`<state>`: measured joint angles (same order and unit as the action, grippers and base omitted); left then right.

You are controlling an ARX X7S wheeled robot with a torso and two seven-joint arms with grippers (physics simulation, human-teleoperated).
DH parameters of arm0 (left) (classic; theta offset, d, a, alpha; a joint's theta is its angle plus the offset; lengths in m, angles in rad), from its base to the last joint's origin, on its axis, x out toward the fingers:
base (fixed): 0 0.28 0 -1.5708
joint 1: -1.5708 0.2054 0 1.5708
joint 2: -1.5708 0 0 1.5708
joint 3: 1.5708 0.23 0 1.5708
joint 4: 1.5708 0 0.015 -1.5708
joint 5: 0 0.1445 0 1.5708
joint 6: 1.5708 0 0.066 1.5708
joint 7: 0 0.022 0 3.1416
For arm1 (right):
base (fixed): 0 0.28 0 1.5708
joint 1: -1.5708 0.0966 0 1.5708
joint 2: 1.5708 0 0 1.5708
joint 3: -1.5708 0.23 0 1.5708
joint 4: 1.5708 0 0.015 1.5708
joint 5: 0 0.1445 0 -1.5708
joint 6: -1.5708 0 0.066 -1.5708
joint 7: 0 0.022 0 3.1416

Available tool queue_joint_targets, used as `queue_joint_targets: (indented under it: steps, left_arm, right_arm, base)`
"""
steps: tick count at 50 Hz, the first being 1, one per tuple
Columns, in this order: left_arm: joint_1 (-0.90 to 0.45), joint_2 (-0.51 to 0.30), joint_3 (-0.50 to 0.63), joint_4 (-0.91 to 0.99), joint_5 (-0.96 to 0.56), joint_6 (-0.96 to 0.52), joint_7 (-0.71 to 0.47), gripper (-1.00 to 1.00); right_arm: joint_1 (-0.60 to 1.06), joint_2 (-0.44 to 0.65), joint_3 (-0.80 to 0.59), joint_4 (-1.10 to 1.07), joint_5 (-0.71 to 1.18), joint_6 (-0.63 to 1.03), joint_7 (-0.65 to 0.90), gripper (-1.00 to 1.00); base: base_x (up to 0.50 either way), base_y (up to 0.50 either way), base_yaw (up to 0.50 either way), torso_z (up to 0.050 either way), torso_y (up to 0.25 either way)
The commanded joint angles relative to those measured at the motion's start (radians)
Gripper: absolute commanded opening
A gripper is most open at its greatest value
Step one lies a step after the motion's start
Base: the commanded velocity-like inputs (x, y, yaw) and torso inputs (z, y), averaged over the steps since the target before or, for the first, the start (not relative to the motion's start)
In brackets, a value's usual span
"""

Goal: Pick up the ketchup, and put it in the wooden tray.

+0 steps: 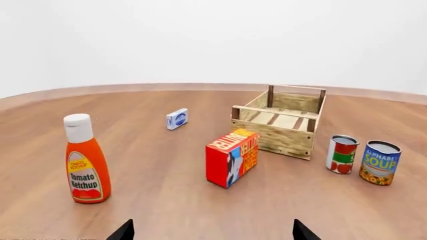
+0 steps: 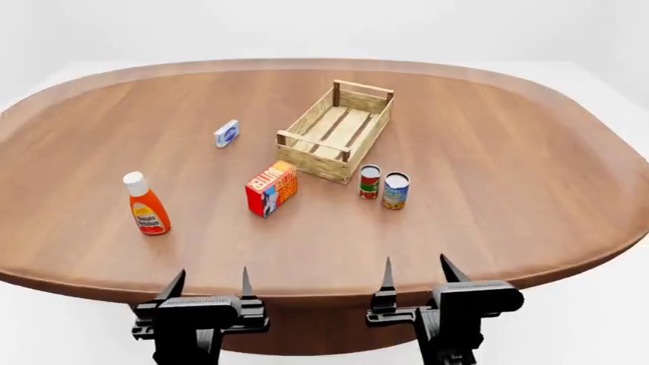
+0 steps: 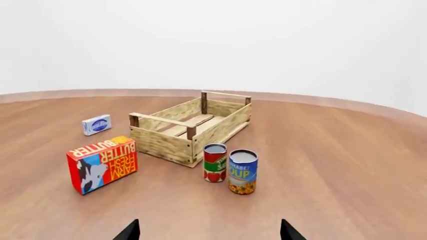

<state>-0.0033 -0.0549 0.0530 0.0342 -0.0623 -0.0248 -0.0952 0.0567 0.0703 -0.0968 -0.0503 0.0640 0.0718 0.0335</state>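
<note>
Ketchup (image 2: 147, 208) far left; butter box (image 2: 270, 188) before wooden tray (image 2: 338, 131); cans (image 2: 382, 186) apparently just right

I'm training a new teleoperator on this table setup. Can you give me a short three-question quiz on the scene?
1. True or false: the ketchup lies inside the wooden tray.
2. Which stands nearest the tray: A) butter box B) red-labelled can C) small blue box?
3. Fill in: both the left gripper and right gripper are ____.

Key: 1 false; 2 B; 3 open.
</note>
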Motion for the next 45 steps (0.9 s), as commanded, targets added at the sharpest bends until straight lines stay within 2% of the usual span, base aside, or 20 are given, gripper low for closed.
queue_joint_targets:
  steps: [1, 8, 35, 45]
  left_arm:
    - [-0.021, -0.016, 0.011, 0.029, -0.025, -0.051, -0.036, 1.0]
    - [-0.048, -0.029, 0.01, 0.065, -0.062, -0.128, -0.038, 1.0]
    - [-0.142, -0.077, 0.005, 0.034, -0.102, -0.154, -0.065, 1.0]
    - [-0.264, -0.098, -0.002, 0.016, -0.105, -0.214, -0.083, 1.0]
  right_arm:
    - [0.04, 0.028, -0.028, -0.021, 0.018, 0.045, -0.002, 1.0]
    - [0.072, 0.042, -0.036, -0.024, 0.02, 0.077, 0.005, 1.0]
    - [0.206, 0.065, -0.074, 0.039, 0.055, 0.13, -0.018, 1.0]
    - [0.297, 0.092, -0.056, 0.04, 0.108, 0.225, -0.048, 1.0]
  base:
    - [0.0, -0.5, 0.0, 0.0, 0.0]
    - [0.0, -0.5, 0.0, 0.0, 0.0]
    - [0.0, -0.5, 0.0, 0.0, 0.0]
    - [0.0, 0.0, 0.0, 0.0, 0.0]
